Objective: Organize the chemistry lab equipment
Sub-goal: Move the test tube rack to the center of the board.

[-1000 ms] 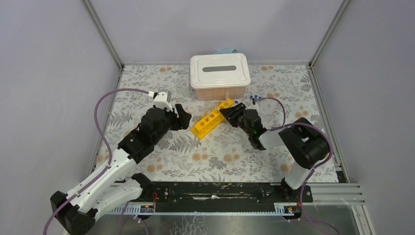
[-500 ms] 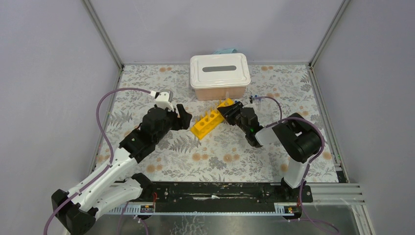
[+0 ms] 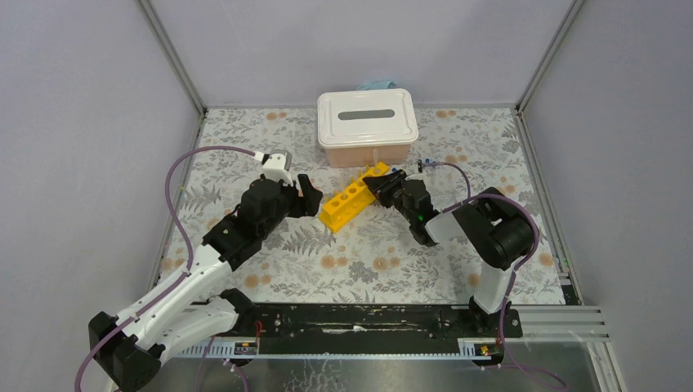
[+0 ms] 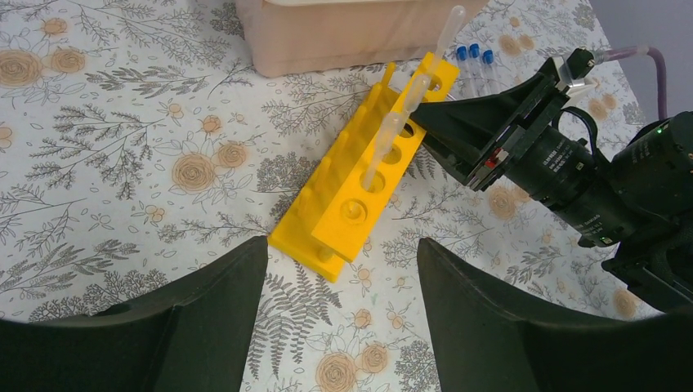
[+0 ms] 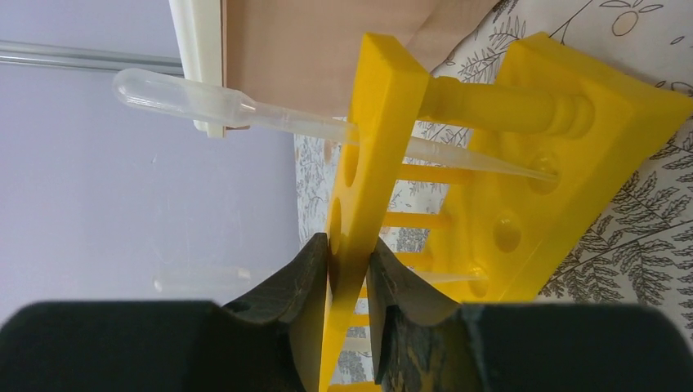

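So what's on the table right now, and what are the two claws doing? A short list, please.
rack: yellow, standing at a slant mid-table
pipettes: three clear ones, standing in the rack
box: white, lid on, behind the rack
tubes: blue-capped, on the table by the rack's far end
right gripper: pinching the rack's top plate at its far end
left gripper: open, near the rack's near end, holding nothing

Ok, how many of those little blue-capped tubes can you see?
3 tubes: side by side on the table just past the rack's far end, near the box. The right gripper may hide more.
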